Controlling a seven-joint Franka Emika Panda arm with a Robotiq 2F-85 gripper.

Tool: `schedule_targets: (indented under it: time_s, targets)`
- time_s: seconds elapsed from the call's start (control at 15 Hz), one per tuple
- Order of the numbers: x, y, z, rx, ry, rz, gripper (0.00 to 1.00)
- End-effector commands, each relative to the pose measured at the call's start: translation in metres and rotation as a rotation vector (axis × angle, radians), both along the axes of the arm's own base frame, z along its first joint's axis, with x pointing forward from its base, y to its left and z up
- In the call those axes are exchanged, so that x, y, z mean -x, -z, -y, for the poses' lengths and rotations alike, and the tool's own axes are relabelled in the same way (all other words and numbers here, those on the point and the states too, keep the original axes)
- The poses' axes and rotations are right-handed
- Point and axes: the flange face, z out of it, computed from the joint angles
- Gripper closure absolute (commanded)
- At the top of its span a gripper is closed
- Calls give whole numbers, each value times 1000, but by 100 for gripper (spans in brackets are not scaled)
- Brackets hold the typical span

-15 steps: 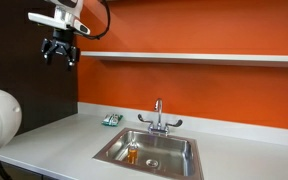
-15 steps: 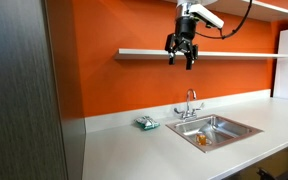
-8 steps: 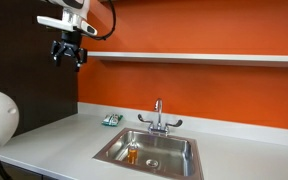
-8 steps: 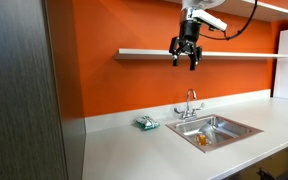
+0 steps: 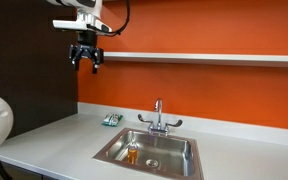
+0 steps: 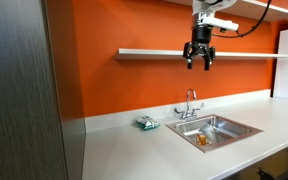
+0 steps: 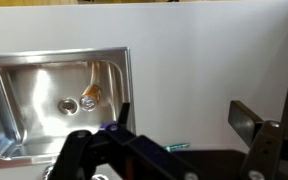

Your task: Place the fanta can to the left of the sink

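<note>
The fanta can [image 5: 132, 153] is a small orange can standing inside the steel sink [image 5: 180, 166], near the drain. It also shows in the other exterior view [image 6: 202, 140] and small in the wrist view [image 7: 91, 96]. The sink shows there too [image 6: 246, 127] [image 7: 14, 130]. My gripper [image 5: 87, 62] hangs high in the air near the wall shelf, far above the counter, open and empty. It also shows in the other exterior view [image 6: 200, 62] and the wrist view [image 7: 184, 112], fingers spread wide.
A flat teal-and-white object [image 5: 111, 120] lies on the counter beside the sink, also in the other exterior view [image 6: 146, 123]. A chrome faucet [image 5: 158, 118] stands behind the basin. A white shelf [image 5: 214, 57] runs along the orange wall. A dark panel [image 6: 24, 90] stands at the counter's end.
The gripper has moved sideways along the shelf, toward the area above the sink, staying high and open. The can has not moved.
</note>
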Motion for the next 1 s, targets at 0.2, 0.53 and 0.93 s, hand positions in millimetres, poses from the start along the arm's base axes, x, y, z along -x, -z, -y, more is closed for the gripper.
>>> schedule_targets:
  time_s: [0.2,0.53,0.93]
  targets:
    - [2,9,45,45,134,12,0]
    - [-6,39,77,55,209,13,0]
    - [-19,86,99,53,255,4,0]
